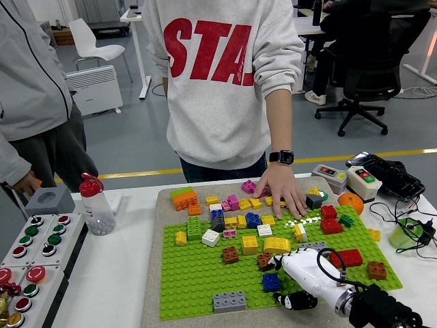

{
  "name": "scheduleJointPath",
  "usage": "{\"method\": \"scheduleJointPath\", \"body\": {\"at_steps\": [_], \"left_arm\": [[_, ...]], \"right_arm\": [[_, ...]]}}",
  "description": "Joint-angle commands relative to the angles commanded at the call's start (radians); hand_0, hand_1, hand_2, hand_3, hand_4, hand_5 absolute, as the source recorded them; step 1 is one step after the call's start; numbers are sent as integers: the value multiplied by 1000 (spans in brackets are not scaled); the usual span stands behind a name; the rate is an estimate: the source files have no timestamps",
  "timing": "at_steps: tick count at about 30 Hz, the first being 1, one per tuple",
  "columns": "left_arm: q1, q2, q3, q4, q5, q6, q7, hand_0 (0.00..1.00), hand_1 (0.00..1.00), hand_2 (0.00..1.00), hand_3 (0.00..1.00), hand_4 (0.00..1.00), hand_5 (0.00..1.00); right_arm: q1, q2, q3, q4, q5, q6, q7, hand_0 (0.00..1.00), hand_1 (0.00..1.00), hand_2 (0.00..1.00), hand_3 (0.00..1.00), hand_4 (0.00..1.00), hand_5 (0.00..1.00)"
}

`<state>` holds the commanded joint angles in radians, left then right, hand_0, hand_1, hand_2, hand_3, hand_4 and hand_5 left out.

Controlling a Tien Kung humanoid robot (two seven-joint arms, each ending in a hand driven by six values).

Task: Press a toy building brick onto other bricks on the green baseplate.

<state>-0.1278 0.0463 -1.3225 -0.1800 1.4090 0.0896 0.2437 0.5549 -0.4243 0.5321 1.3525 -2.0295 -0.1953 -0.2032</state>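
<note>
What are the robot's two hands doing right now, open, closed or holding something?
Left hand: not in view.
Right hand: over the green baseplate; its grip cannot be told.

Right hand (300, 277) fingers' grip unclear, arm cut off at the bottom-right corner.

— Where's the right robot hand (300, 277)?
— Low over the green baseplate (198, 280) near its front right corner, palm down, fingers reaching out to the left.
— And the person's hand (283, 193)?
— Flat at the baseplate's far edge.
</note>
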Motion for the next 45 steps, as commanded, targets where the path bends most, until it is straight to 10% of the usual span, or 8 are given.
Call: {"method": "scheduleJointPath", "body": {"at_steps": [45], "left_arm": [[-11, 2, 3, 0, -7, -1, -3, 659, 684, 680, 580, 292, 998]], "right_arm": [[17, 22, -18, -35, 18, -26, 21, 502, 539, 545, 602, 580, 261]]}}
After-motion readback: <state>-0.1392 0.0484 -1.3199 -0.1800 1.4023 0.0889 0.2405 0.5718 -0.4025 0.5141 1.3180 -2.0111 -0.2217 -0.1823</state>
